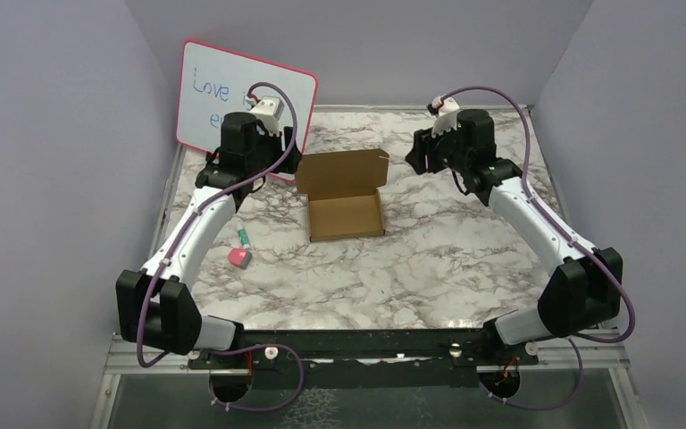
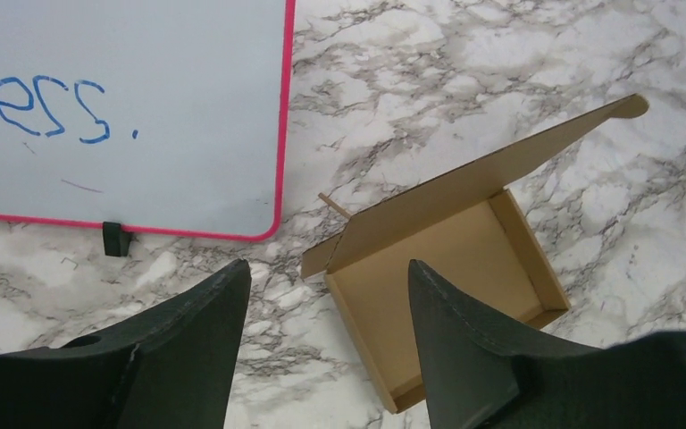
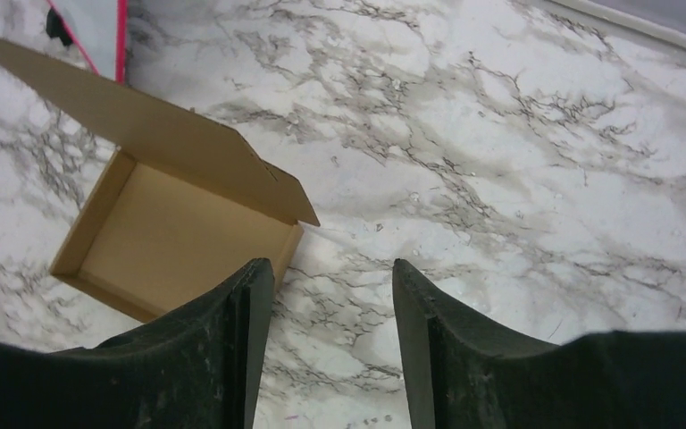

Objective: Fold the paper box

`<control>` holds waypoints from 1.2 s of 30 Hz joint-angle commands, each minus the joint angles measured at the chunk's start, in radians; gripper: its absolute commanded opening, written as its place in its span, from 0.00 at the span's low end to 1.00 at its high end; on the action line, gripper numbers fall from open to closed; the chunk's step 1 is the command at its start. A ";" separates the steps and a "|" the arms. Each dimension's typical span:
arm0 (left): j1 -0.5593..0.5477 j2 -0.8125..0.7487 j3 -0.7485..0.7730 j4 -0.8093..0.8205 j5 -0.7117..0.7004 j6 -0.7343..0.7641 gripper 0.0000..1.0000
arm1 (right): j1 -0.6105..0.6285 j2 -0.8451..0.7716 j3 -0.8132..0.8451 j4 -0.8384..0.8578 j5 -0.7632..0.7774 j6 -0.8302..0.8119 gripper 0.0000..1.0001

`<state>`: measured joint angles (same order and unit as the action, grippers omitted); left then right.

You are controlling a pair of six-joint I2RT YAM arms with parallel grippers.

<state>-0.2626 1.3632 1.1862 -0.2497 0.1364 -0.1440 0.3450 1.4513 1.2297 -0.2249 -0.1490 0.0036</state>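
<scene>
The paper box is a shallow brown cardboard tray on the marble table, with its lid standing up at the far side. The left wrist view shows the paper box with walls raised and lid tilted back. In the right wrist view the paper box lies to the lower left. My left gripper hovers just left of the lid, open and empty. My right gripper hangs to the right of the box, open, holding nothing. From the wrists, the left gripper shows part of the paper box between the fingers and the right gripper shows bare marble.
A pink-framed whiteboard with blue writing leans at the back left, just behind the left arm. A pink eraser and a green marker lie on the table left of the box. Grey walls close in the sides.
</scene>
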 commanded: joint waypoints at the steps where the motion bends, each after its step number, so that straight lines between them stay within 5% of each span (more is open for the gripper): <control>1: 0.083 0.029 0.021 -0.063 0.208 0.189 0.68 | -0.052 0.012 -0.027 0.009 -0.311 -0.174 0.60; 12: 0.191 0.167 0.040 -0.059 0.557 0.421 0.70 | -0.066 0.197 0.045 0.041 -0.565 -0.367 0.62; 28: 0.193 0.345 0.162 -0.120 0.654 0.628 0.68 | -0.066 0.368 0.165 0.079 -0.609 -0.492 0.63; 36: 0.192 0.401 0.193 -0.145 0.688 0.640 0.57 | -0.064 0.445 0.219 0.042 -0.668 -0.505 0.49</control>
<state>-0.0738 1.7462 1.3315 -0.3679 0.7521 0.4614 0.2810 1.8660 1.4170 -0.1619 -0.7544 -0.4782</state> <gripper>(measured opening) 0.603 0.523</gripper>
